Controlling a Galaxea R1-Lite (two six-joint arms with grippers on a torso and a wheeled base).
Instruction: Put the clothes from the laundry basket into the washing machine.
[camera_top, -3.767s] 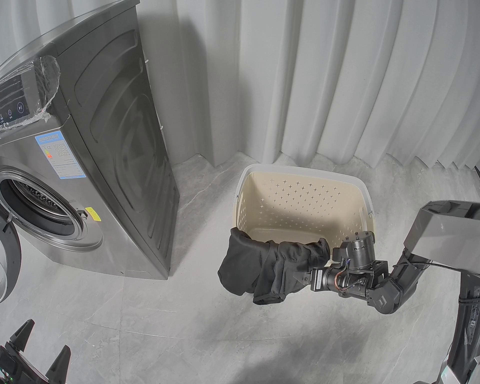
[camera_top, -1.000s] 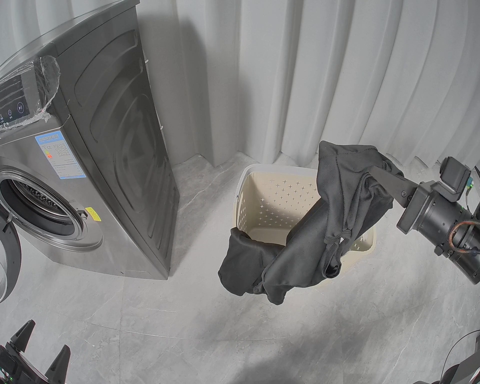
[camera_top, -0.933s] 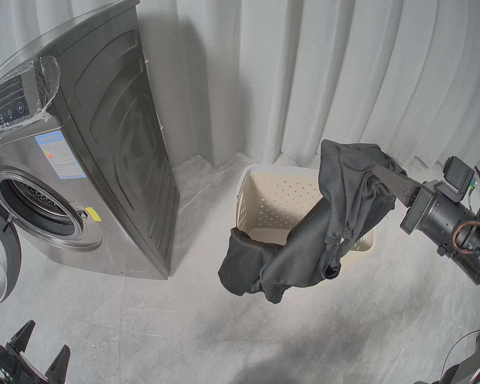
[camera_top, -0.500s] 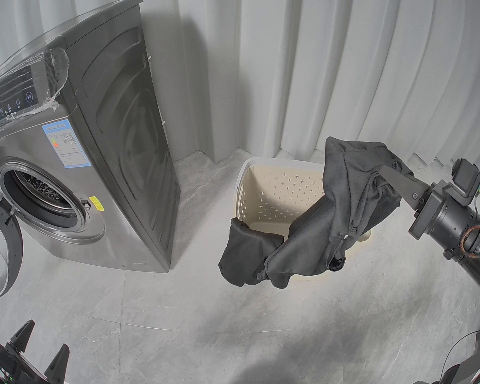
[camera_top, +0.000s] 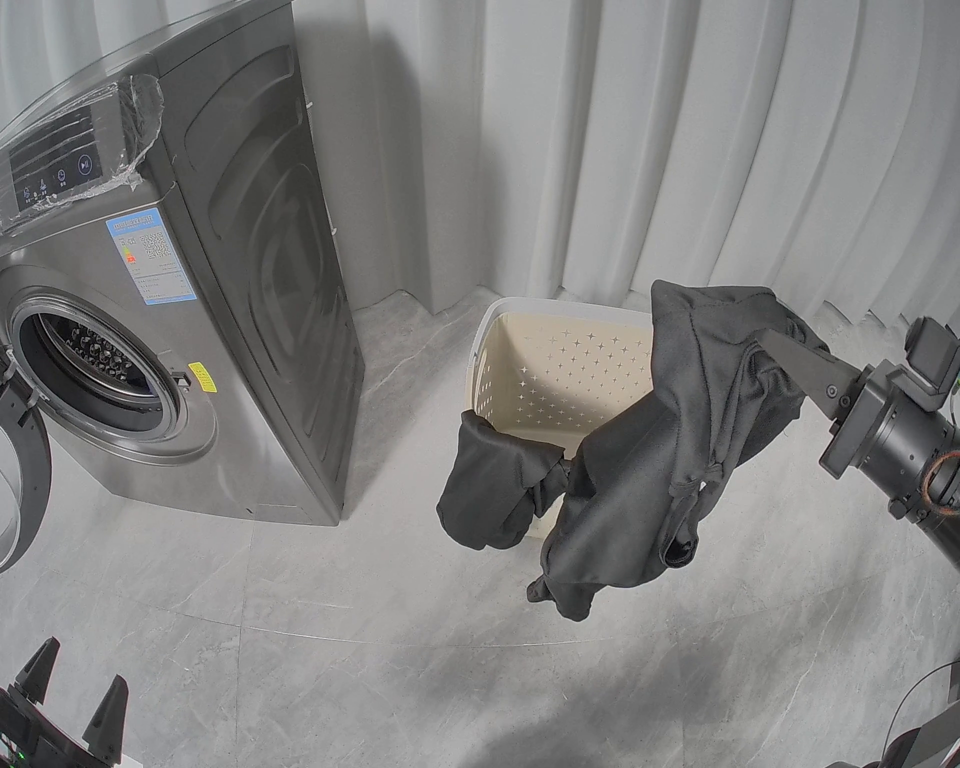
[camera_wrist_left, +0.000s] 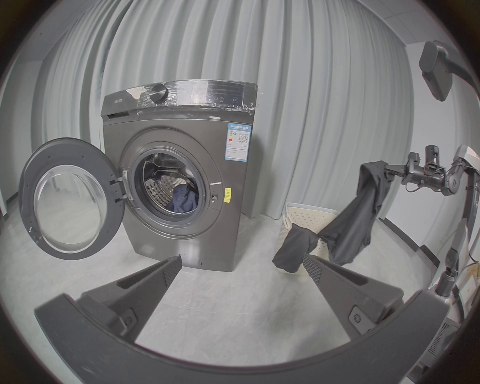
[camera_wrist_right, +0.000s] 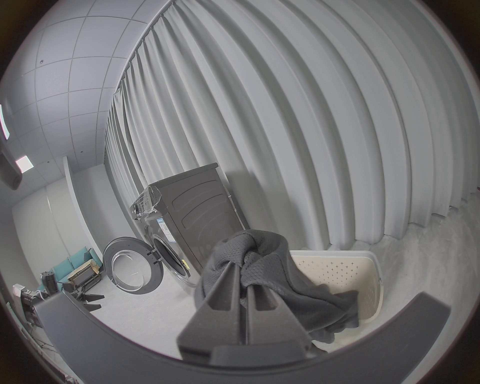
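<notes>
My right gripper (camera_top: 775, 345) is shut on a dark grey garment (camera_top: 680, 440), held high above the cream laundry basket (camera_top: 520, 330). The cloth hangs down from the fingers, and one end (camera_top: 495, 480) still drapes over the basket's near rim. From the right wrist, the gripper (camera_wrist_right: 244, 272) pinches the bunched garment (camera_wrist_right: 265, 260). The grey washing machine (camera_top: 230, 250) stands at the left with its door (camera_wrist_left: 70, 197) swung open, and a blue garment (camera_wrist_left: 182, 200) lies in the drum. My left gripper (camera_top: 68, 680) is open and low at the near left, seen as (camera_wrist_left: 240, 265) from its wrist.
White curtains (camera_top: 650, 140) close off the back behind the basket and machine. Bare grey floor (camera_top: 350, 620) stretches between the machine and the basket. The open door (camera_top: 20, 480) juts out at the far left edge.
The right gripper lifted the garment from the basket's near rim to high above it. In the last second the camera shifted, and the hanging cloth slid lower over the basket's front.
</notes>
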